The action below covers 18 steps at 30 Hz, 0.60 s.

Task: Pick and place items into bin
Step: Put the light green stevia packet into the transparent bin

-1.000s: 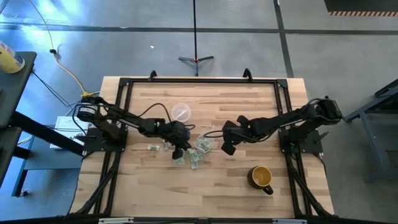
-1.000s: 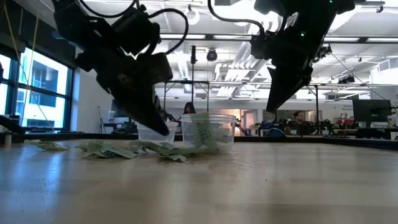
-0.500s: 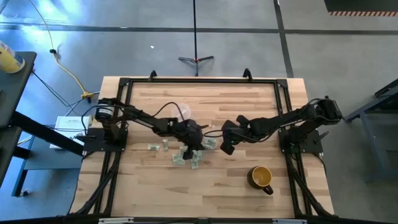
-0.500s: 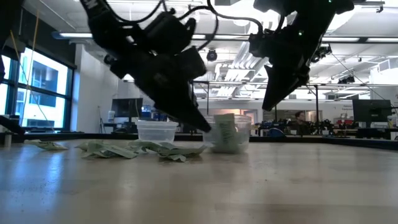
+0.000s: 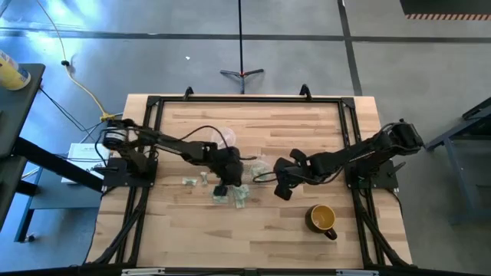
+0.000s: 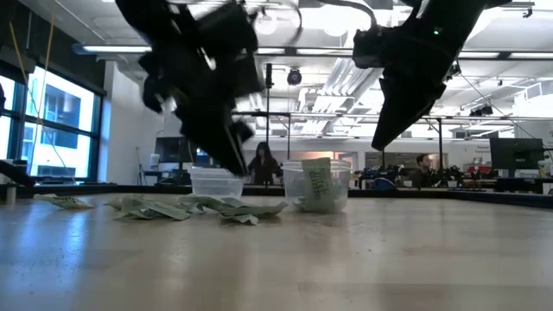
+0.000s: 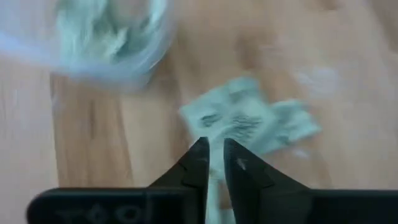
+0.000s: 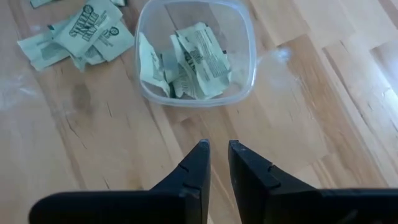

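Note:
The bin, a clear plastic cup [image 5: 257, 170], stands on the table between my two grippers, with several pale green packets inside [image 8: 196, 56]. More packets [image 5: 232, 198] lie flat on the table to the cup's left and near side; two more [image 5: 192, 181] lie further left. My left gripper [image 5: 222, 186] hovers over the loose packets [image 7: 245, 121], fingers slightly parted and empty, tips clear of the table [image 6: 238, 166]. My right gripper [image 5: 281, 192] hangs shut and empty to the right of the cup, on its near side, pointing toward it [image 8: 217, 152].
A mustard-yellow mug [image 5: 323, 218] stands near the front right. A second clear plastic cup [image 5: 222, 139], empty, stands beyond my left arm; it also shows in the low view [image 6: 216, 183]. A black frame [image 5: 245, 100] borders the table. People sit in the room behind.
My left gripper swung from the loose packets toward the cup, then back left and up over the packets. In the low view the cup has slid a little toward the table's right. My right gripper has shifted slightly toward the near edge.

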Tool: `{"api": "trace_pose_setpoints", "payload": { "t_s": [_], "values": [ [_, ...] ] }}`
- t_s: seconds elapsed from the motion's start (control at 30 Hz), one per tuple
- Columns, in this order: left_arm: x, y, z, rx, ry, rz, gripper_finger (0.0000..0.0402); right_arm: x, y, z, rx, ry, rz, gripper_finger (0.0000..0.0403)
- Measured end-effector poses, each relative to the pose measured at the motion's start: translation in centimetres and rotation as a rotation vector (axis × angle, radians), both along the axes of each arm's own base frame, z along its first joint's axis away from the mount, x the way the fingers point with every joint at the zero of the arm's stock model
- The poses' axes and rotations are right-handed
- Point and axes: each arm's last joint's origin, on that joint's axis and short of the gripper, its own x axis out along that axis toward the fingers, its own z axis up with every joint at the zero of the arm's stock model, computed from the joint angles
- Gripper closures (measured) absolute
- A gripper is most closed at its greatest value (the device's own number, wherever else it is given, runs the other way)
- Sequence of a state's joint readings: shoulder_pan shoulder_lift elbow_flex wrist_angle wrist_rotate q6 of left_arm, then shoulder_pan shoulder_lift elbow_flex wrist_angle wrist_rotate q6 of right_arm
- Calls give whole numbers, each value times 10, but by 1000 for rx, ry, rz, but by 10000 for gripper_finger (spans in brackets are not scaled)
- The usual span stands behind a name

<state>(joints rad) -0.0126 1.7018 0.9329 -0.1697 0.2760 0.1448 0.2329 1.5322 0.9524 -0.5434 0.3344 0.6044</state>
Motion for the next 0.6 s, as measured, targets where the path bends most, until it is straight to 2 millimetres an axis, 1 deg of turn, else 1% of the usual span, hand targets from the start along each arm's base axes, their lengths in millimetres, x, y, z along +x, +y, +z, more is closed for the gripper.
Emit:
{"api": "trace_pose_setpoints", "payload": {
  "t_s": [0.03, 0.1, 0.17, 0.23, 0.37, 0.47, 0.6],
  "values": [
    [-3, -5, 6, 18, -13, -43, 310, 0, 0, 0, -3, -2, 3, 350],
    [-4, -17, 9, 65, -51, -149, 303, 1, -1, 0, -10, -2, 14, 347],
    [-7, -28, 7, 108, -60, -240, 295, 1, -3, 0, -15, -2, 17, 343],
    [-4, -36, 6, 153, -94, -276, 285, 2, -5, 0, -15, -2, 14, 341],
    [-4, -35, -5, 250, -47, -240, 260, 2, -6, 0, -6, -3, 12, 339],
    [2, -33, 1, 344, -74, -225, 236, 2, -6, 0, -7, -3, 11, 340],
    [5, -34, 5, 360, -90, -229, 199, 2, -6, 0, -8, -1, 8, 339]
  ]
}}
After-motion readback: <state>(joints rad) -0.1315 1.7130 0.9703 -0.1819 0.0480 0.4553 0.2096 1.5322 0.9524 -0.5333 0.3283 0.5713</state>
